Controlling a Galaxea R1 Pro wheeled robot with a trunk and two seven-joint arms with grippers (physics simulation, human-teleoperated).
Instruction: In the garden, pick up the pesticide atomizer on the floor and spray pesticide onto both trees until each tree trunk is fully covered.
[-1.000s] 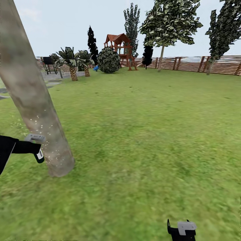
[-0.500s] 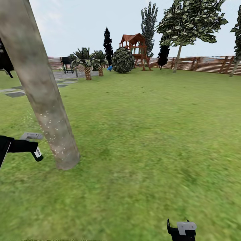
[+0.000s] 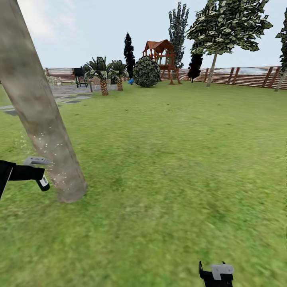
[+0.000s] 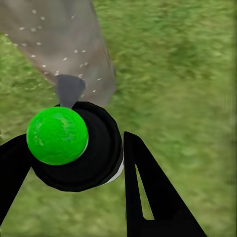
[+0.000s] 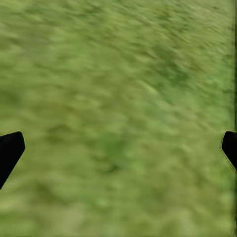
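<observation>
The near tree trunk (image 3: pixel 40 115), thick and mottled grey-brown, slants across the left of the head view, and white spray specks dot its lower part. My left gripper (image 3: pixel 39 176) is shut on the pesticide atomizer (image 3: pixel 43 182), a dark bottle with a white label, just beside the trunk's base. In the left wrist view the atomizer (image 4: pixel 84 153) has a green ball on top and sits between my black fingers (image 4: pixel 148 197), pointing at the speckled trunk (image 4: pixel 64 44). A second bare-trunked tree (image 3: pixel 212 65) stands far back by the fence. My right gripper (image 5: pixel 118 148) hangs open over grass.
The lawn (image 3: pixel 171 159) stretches wide to the right and ahead. At the back are a slatted wooden fence (image 3: pixel 247 76), a red playhouse (image 3: pixel 161 59), a round bush (image 3: pixel 146 71), small palms (image 3: pixel 104 75), a dark chair (image 3: pixel 81 77) and paving slabs (image 3: pixel 67 97).
The whole head view has shifted, so the camera moved; the trunk now sits slightly further left in the picture. The left gripper stays shut on the atomizer beside the trunk.
</observation>
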